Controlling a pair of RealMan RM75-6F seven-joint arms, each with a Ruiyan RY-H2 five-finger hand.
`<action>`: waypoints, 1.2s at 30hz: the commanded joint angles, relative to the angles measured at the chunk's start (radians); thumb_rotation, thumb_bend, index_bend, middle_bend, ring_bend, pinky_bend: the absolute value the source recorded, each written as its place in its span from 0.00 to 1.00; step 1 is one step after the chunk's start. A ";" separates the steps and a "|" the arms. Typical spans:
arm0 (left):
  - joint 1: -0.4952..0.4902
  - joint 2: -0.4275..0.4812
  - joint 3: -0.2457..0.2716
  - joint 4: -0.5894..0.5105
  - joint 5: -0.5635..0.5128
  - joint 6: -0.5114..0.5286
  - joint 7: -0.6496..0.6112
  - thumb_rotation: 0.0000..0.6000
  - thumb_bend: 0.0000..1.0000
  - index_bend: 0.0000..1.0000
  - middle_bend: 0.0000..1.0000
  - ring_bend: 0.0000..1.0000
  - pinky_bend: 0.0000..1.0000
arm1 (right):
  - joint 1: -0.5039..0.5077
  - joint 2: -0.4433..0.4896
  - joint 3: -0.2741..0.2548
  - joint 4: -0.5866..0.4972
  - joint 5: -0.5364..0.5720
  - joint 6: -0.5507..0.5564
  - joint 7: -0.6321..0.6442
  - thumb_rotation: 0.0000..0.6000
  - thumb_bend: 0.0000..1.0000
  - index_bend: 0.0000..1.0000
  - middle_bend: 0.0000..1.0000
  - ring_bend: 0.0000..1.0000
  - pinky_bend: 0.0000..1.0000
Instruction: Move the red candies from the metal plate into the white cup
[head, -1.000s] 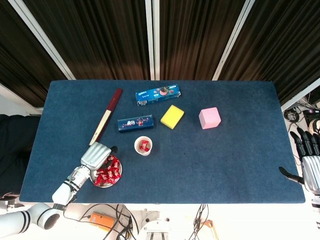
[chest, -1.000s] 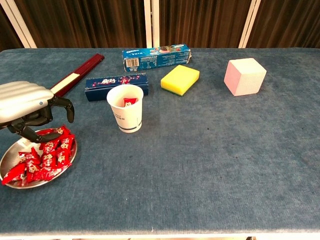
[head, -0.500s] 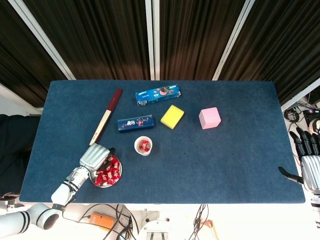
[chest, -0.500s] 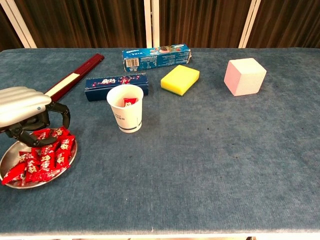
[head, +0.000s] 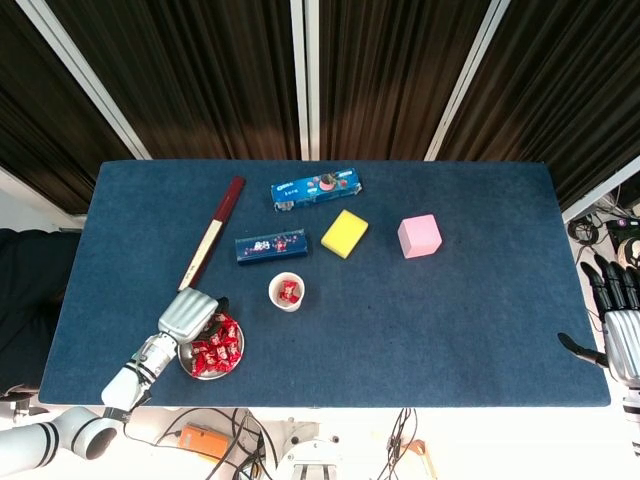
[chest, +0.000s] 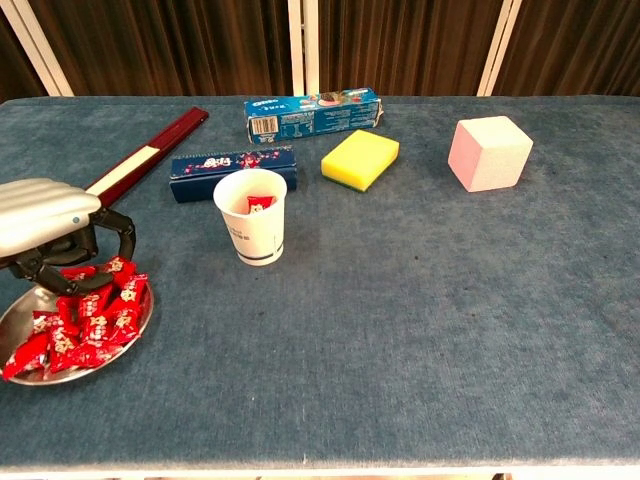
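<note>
The metal plate (chest: 138, 322) (head: 236, 358) sits at the table's near left corner with several red candies (chest: 88, 322) (head: 212, 352) piled on it. My left hand (chest: 48, 222) (head: 188, 314) hovers over the plate's far left part. Its fingers curl down to the back of the pile, and I cannot see whether one candy is pinched. The white cup (chest: 252, 232) (head: 287, 292) stands upright to the right of the plate with a red candy (chest: 260, 204) inside. My right hand (head: 620, 320) rests beyond the table's right edge with fingers spread and nothing in it, seen only in the head view.
A dark blue box (chest: 232, 166) lies just behind the cup and a red-and-white flat stick (chest: 150, 152) lies behind my left hand. Further back are a blue biscuit box (chest: 312, 112), a yellow sponge (chest: 360, 158) and a pink cube (chest: 490, 152).
My left hand has shifted a little left and lower over the plate, and its fingers have curled further in. The candies have been nudged slightly. The right hand has stayed still.
</note>
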 joint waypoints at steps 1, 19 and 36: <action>0.012 0.024 -0.008 -0.029 0.014 0.036 -0.026 1.00 0.42 0.61 0.95 0.85 0.82 | 0.001 0.000 0.000 0.001 0.000 -0.001 0.001 1.00 0.24 0.00 0.04 0.00 0.06; -0.057 0.109 -0.138 -0.258 0.063 0.097 -0.085 1.00 0.42 0.61 0.95 0.85 0.82 | -0.001 -0.010 0.002 0.029 0.016 -0.009 0.029 1.00 0.24 0.00 0.04 0.00 0.06; -0.214 -0.041 -0.216 -0.223 -0.215 -0.046 0.196 1.00 0.29 0.46 0.95 0.85 0.82 | 0.001 -0.017 0.006 0.082 0.043 -0.030 0.082 1.00 0.24 0.00 0.04 0.00 0.06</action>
